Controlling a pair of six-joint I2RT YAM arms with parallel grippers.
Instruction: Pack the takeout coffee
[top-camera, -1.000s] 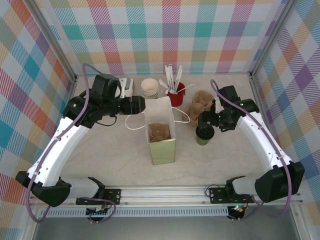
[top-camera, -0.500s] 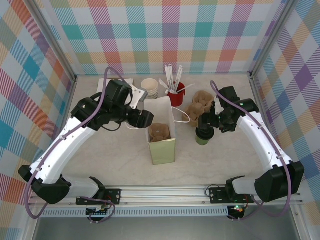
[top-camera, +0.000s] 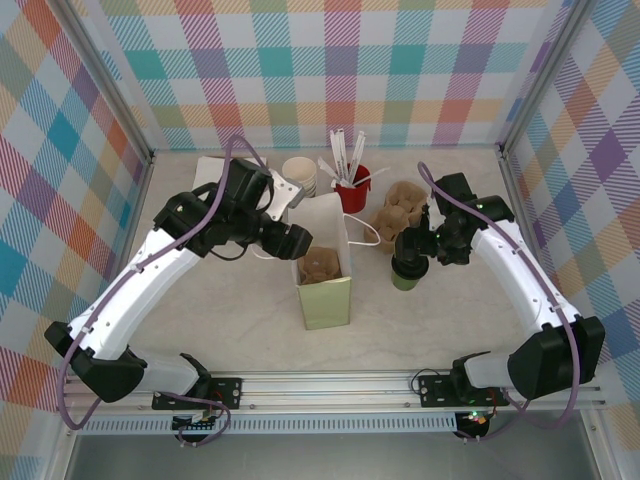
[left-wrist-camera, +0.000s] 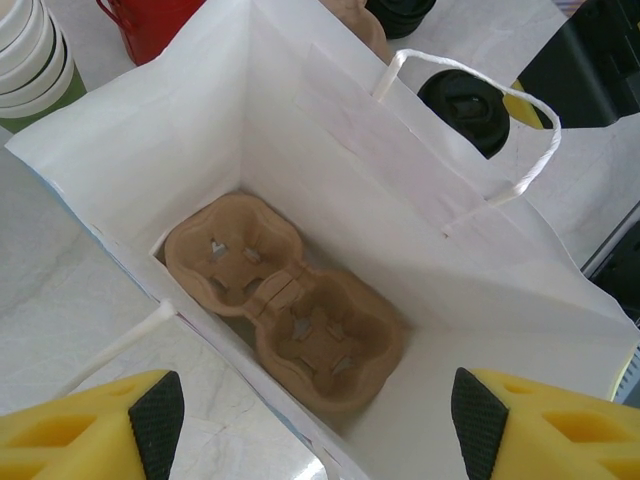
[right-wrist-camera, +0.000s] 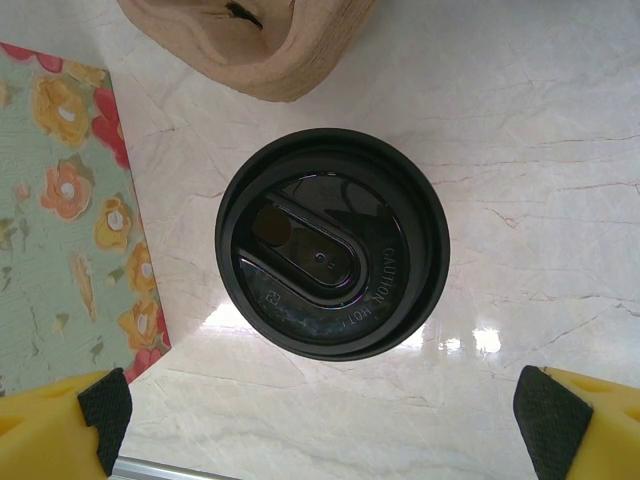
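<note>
One carrier (left-wrist-camera: 285, 315) is sitting in the bag (left-wrist-camera: 330, 130), the takeout coffee (right-wrist-camera: 332, 245) is waiting outside on the counter (right-wrist-camera: 520, 150), and I am holding both jaws wide, empty.

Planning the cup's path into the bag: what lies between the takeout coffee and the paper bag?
Top external view: bare marble table, crossed only by the paper bag's white cord handle looping toward the takeout coffee.

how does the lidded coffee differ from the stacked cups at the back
The takeout coffee wears a round black lid; the stack of cups is lidless, rims open. The coffee is one cup; the stack is several nested. The coffee stands right of the paper bag; the stack stands behind it, beside the red cup. Both are upright with green at the base.
</note>
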